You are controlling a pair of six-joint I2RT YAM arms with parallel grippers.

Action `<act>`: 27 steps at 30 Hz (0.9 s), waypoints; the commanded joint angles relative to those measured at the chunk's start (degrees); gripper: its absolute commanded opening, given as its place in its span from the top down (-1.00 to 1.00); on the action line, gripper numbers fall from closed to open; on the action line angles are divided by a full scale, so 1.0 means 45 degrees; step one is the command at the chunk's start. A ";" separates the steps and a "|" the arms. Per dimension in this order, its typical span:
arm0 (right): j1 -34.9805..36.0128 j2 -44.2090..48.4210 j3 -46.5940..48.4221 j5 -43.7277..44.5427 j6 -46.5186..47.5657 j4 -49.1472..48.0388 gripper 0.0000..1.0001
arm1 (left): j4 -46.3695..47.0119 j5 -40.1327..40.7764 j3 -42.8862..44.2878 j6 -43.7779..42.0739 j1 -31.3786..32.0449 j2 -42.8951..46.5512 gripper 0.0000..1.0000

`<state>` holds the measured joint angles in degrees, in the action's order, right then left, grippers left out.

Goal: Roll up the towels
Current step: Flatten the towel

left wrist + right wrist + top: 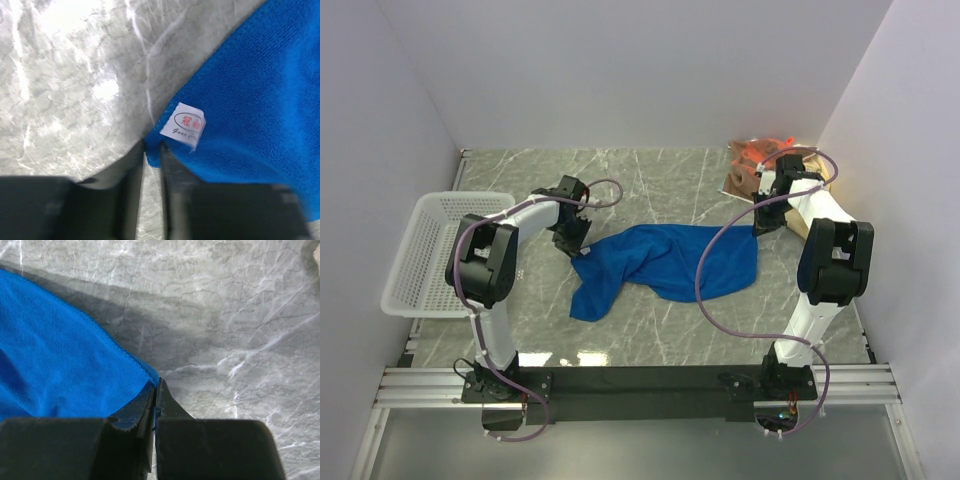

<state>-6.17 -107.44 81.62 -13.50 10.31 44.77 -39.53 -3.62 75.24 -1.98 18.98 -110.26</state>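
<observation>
A royal blue towel (665, 262) lies crumpled and spread across the middle of the marble table. At its left corner is my left gripper (570, 238). In the left wrist view the left gripper (152, 147) has its jaws a narrow gap apart, with the blue towel's (250, 100) corner and its white label (184, 124) at the tips. My right gripper (767, 222) is at the towel's right corner. Seen from the right wrist, the right gripper (156, 385) is shut on the edge of the blue towel (55, 355). A brown-and-orange towel (760, 165) lies at the back right.
A white mesh basket (430, 250) sits at the table's left edge, close to the left arm. White walls enclose the table on the left, back and right. Bare marble (660, 190) lies behind the blue towel.
</observation>
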 commanded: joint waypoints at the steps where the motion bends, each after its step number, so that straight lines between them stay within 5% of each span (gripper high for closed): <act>1: -0.0112 0.0378 0.0435 -0.0340 0.0229 0.0265 1.00 | 0.0249 0.0122 -0.0041 0.0108 -0.0019 -0.0303 0.63; 5: -0.0268 0.0769 0.0669 -0.0711 0.0385 0.0596 1.00 | 0.0074 -0.0171 0.0310 0.0186 -0.0370 0.0280 0.99; 18: -0.1380 0.4456 0.2466 -0.1884 0.1869 0.1886 1.00 | -0.2212 -0.1365 0.4449 -0.1416 -0.2226 0.4011 0.99; 27: -0.2241 0.8573 0.1181 -0.1748 0.3235 0.2121 1.00 | -0.1841 -0.1365 0.2267 -0.1397 -0.2265 0.8267 0.99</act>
<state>-14.81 -75.75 89.45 -22.26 20.84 52.99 -46.78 -9.50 89.38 -7.44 8.95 -78.81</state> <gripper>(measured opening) 0.012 0.016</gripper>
